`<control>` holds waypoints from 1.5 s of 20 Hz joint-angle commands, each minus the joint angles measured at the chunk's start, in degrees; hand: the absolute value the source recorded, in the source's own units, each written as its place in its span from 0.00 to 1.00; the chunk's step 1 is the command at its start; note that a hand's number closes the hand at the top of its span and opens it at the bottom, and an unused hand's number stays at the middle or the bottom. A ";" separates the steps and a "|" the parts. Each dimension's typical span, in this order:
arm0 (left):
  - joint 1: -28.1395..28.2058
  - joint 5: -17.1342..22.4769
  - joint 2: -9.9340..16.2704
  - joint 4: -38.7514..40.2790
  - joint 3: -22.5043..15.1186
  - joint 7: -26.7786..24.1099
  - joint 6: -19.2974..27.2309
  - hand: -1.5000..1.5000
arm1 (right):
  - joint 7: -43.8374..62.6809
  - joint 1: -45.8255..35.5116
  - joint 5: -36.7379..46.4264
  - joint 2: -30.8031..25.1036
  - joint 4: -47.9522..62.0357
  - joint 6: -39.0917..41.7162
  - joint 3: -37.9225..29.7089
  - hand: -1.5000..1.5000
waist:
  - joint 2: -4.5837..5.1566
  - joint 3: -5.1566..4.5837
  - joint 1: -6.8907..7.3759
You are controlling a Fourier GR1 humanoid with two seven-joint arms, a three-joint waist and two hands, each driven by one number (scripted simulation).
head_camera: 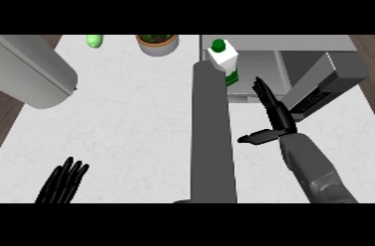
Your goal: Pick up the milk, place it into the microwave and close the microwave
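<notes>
Nearest, at the lower left edge, the left hand point(62, 183) rested open with fingers up, taking no part. Further left and up the white surface point(132, 121) lay a grey cylinder point(33, 71), with a green object point(94, 40) and a potted plant point(156, 43) along the far edge, all well apart from the work. Mid-frame, the microwave door point(213, 136) stood swung out, so the cavity was reachable. Milk point(224, 59) stood upright just inside the microwave point(293, 66), seemingly already placed. Right hand point(273, 118) was open, fingers straight, holding nothing, just beside the door, on its inner side, so the left hand is the one to push it closed.
</notes>
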 commanded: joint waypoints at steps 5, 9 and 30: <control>-7.01 -7.65 -1.09 2.38 -6.28 3.68 1.50 1.00 | -5.92 7.69 -1.32 -3.69 -5.76 10.73 0.57 0.00 | -0.14 -0.04 -1.24; -8.14 -11.00 -2.67 1.36 -9.83 6.77 4.16 1.00 | -3.35 10.33 -4.69 -4.03 -9.35 16.24 -0.39 0.00 | -0.39 -0.06 -1.91; -41.46 -20.43 -2.76 30.80 -29.16 7.48 25.75 1.00 | 6.65 19.02 -16.89 -16.99 -28.93 24.45 -2.21 0.00 | -0.04 -0.10 -2.80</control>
